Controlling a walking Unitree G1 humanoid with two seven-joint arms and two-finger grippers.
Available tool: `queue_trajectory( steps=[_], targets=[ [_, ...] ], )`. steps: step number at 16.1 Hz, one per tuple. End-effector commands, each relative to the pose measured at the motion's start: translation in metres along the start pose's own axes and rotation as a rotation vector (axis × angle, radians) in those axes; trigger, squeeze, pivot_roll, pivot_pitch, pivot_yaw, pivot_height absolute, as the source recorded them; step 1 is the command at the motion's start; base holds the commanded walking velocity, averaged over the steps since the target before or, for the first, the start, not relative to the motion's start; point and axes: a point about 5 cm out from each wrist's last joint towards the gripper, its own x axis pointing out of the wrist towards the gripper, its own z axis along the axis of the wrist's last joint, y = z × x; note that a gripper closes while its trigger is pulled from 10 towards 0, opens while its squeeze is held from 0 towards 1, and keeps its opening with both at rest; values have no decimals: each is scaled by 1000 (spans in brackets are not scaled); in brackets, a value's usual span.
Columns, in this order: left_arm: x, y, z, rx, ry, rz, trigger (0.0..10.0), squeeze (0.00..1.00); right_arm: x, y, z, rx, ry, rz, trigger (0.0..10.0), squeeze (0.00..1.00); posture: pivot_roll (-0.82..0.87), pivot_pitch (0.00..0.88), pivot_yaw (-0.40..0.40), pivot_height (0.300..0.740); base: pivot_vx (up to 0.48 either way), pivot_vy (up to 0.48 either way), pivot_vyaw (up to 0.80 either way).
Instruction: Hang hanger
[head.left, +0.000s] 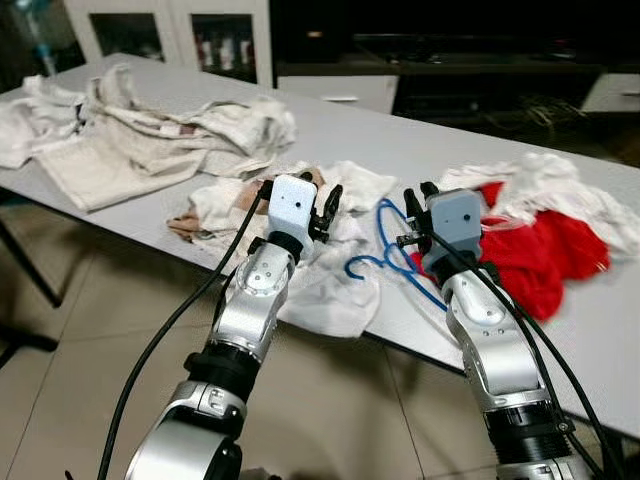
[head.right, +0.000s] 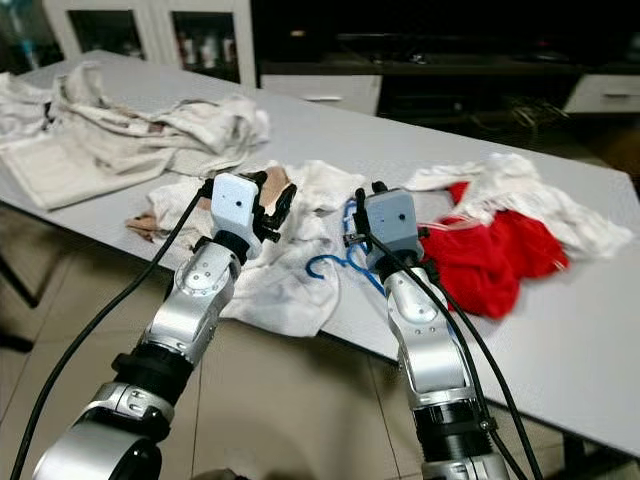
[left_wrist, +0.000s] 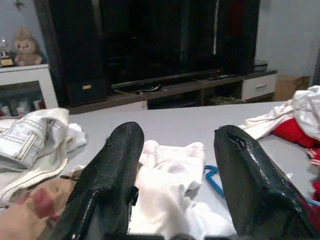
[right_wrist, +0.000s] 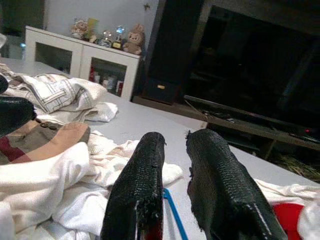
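Blue hanger (head.left: 385, 255) lying flat on the grey table (head.left: 400, 140) near its front edge, partly over a white garment (head.left: 335, 285); hook end curling toward 7 o'clock at the table edge, long axis running from 11 o'clock down toward 5 o'clock, far part hidden behind the right gripper (head.left: 418, 215). Thin blue wire only, no label or writing readable on it. Right gripper poised just above the hanger at its 1 o'clock side, black fingers (right_wrist: 145, 200) drawn near together with a narrow gap, grasping nothing. Left gripper (head.left: 322, 205) at 9 o'clock of the hanger, over the white garment, fingers (left_wrist: 105, 185) spread wide apart, empty. Red garment (head.left: 540, 255) crumpled at 3 o'clock, a pale one draped over its far side. Beige and white clothes pile (head.left: 130, 130) spread at 10 o'clock on the far left of the table. White glass-door cabinet (right_wrist: 80, 55) beyond, with small plush toys on top; no brands legible anywhere.
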Motion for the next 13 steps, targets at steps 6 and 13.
queue_trajectory(
  steps=[6,13],
  targets=[
    [2,0,1,9,2,-5,10000,0,1,-1,1,1,-4,-7,10000,0,27,0,1,723,0,0,0],
    [4,5,7,16,-30,38,10000,0,1,-2,1,2,-10,-2,10000,0,25,0,0,723,0,0,0]
  ],
)
